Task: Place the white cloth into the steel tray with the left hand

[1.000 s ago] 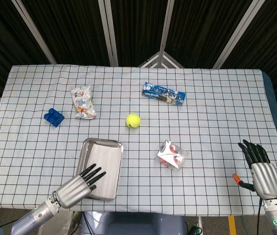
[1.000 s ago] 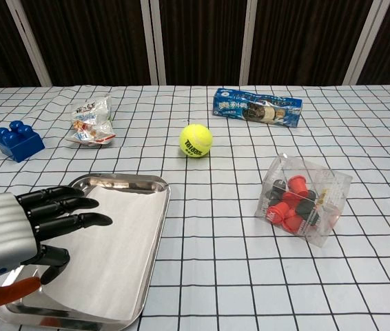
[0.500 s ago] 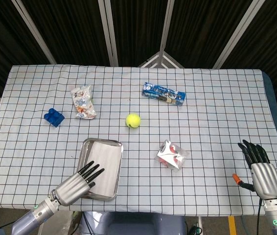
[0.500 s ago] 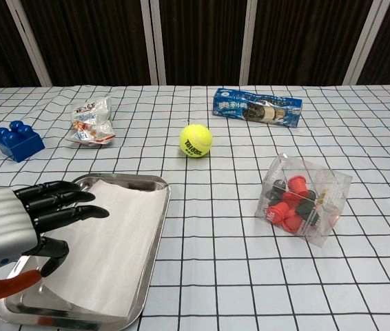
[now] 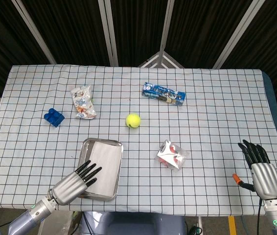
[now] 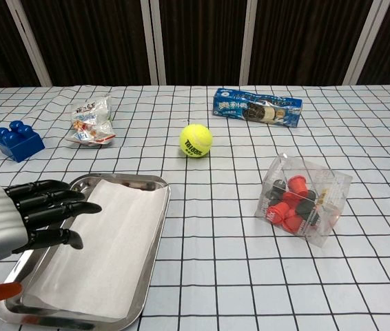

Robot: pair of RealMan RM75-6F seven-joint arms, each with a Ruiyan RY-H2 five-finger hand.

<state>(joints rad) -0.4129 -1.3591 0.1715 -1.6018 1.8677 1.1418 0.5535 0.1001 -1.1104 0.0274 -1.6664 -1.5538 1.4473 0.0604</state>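
Observation:
The white cloth [image 5: 103, 166] [image 6: 105, 249] lies flat inside the steel tray [image 5: 102, 143] [image 6: 126, 181] near the table's front left. My left hand [image 5: 72, 183] [image 6: 23, 217] hovers over the tray's near left corner with its fingers spread, holding nothing; its fingertips reach over the cloth's left edge. My right hand [image 5: 261, 169] stays at the table's front right corner, fingers straight and apart, empty.
A yellow tennis ball [image 5: 133, 120] [image 6: 196, 140] lies behind the tray. A clear box of red and black pieces [image 5: 172, 155] [image 6: 304, 200] sits to its right. A blue cookie pack [image 5: 164, 94], a snack bag [image 5: 83, 102] and a blue brick [image 5: 53, 117] lie further back.
My left hand has moved slightly to the left. The cloth stays flat in the tray. The right hand has not moved.

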